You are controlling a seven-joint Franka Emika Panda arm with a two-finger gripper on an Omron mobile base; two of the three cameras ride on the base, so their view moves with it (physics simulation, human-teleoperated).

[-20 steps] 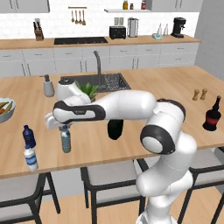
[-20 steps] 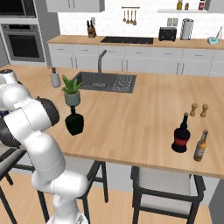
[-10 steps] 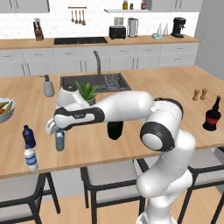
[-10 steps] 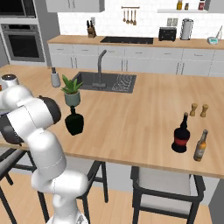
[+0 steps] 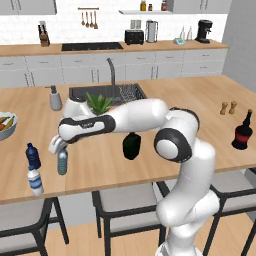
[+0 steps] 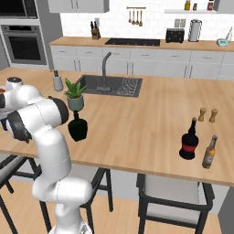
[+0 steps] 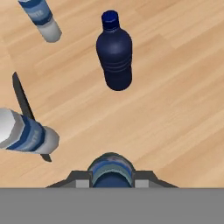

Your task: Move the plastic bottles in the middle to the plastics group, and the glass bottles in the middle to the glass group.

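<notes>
Since a second ago, arm swung toward worktop's left front corner, carrying pale blue-grey bottle. End effector pinches its top; bottle hangs upright near front edge. Navy bottle and blue-labelled bottle stand just beside, closer to the left edge. Black squat bottle mid-worktop.

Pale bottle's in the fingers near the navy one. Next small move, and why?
Probably carry it further left before releasing. The gripper is shut on the pale blue-grey bottle, which hangs by its cap still short of the navy bottle and the blue-labelled bottle, over bare counter.
</notes>
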